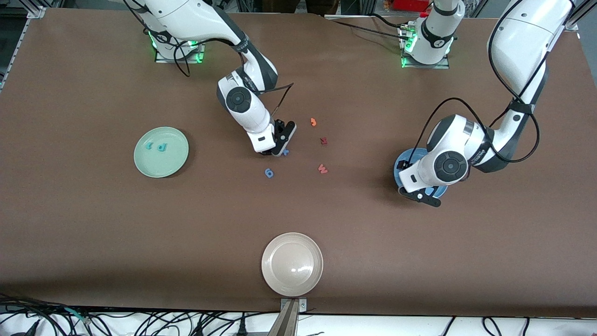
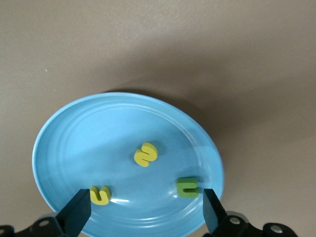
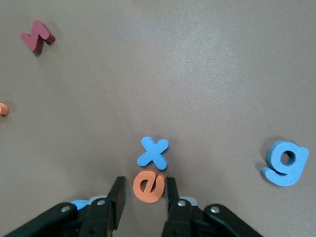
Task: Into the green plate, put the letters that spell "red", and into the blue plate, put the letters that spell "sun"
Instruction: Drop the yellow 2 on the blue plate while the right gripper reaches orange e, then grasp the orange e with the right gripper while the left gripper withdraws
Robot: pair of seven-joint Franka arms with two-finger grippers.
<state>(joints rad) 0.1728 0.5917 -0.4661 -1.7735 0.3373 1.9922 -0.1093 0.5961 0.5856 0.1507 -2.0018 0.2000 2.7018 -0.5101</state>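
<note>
Three foam letters lie in the blue plate (image 2: 64, 148): a yellow s (image 2: 146, 154) near the middle, a yellow u/n shape (image 2: 100, 195) and an olive-green u/n shape (image 2: 188, 187) closer to the rim. Left gripper (image 2: 143, 210) hangs over that plate at the left arm's end of the table, jaws wide apart, nothing between them; all three letters rest on the plate below, none touched.

Right gripper (image 3: 144, 195) is down at the table near the middle, jaws a little apart with the orange e (image 3: 148, 186) sitting between them. Fingers (image 3: 117, 200) stand just beside the e on either side; can't tell if they touch it. Blue x-shaped piece (image 3: 154, 152) lies just beside the e, touching or nearly so. Blue g-like letter (image 3: 285, 162) lies apart from it, nearer the front camera. Dark red letter (image 3: 37, 36) and a small orange piece (image 3: 3, 108) lie toward the left arm's end; another red letter (image 1: 322, 168) is near them.

Green plate (image 1: 175, 161) sits toward the right arm's end of the table, holding a teal r (image 1: 149, 145) and a teal p/d shape (image 1: 161, 147) side by side. Beige plate (image 1: 275, 275) sits at the table edge nearest the front camera.
</note>
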